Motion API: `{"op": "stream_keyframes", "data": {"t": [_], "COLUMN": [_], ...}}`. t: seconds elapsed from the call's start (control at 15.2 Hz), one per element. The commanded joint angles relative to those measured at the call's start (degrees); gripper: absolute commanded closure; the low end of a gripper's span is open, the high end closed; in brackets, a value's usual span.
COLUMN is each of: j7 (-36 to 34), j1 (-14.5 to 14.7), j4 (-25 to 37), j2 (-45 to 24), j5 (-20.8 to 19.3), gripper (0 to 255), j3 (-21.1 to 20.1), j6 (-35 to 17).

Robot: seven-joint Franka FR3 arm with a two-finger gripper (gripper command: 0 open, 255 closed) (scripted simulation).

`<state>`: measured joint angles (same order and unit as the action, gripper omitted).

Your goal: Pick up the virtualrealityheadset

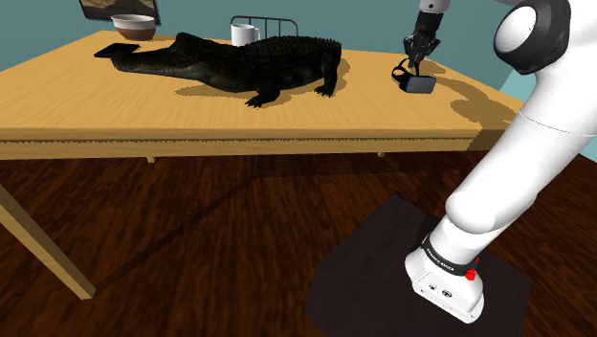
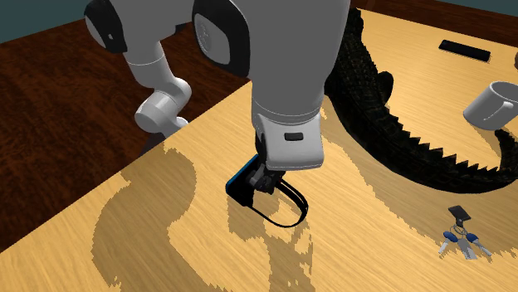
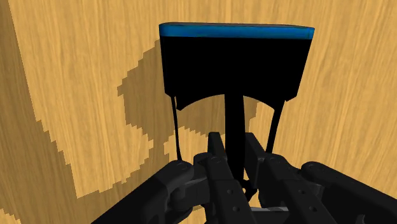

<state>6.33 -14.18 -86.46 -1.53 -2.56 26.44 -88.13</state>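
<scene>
The gripper [image 3: 234,145] is clamped on the thin middle strap of the black, blue-edged headset [image 3: 235,63], whose visor lies just beyond the fingertips (long axis crosswise to them), at the wooden table's [image 1: 57,105] end, well apart from the crocodile [image 1: 249,62].

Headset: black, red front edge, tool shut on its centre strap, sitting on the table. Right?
No. The headset has a blue front edge, not red; the wrist view shows it. Otherwise right: black, tool shut on its centre strap, on the table.
</scene>
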Motion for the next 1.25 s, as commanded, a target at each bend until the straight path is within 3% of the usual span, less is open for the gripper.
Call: {"op": "stream_keyframes", "data": {"t": [0.0, 0.46, 1.06, 1.19], "j7": [0.0, 0.88, 2.79, 2.83], "j1": [0.0, -0.47, -2.23, -2.28], "j4": [0.0, 7.18, 21.04, 21.32], "j2": [0.0, -2.15, -7.41, -7.52], "j5": [-0.01, 0.97, 3.52, 3.57], "gripper": [255, 255, 255, 255], "j3": [0.0, 0.35, 1.22, 1.23], "j6": [-0.01, 5.21, 14.3, 14.47]}}
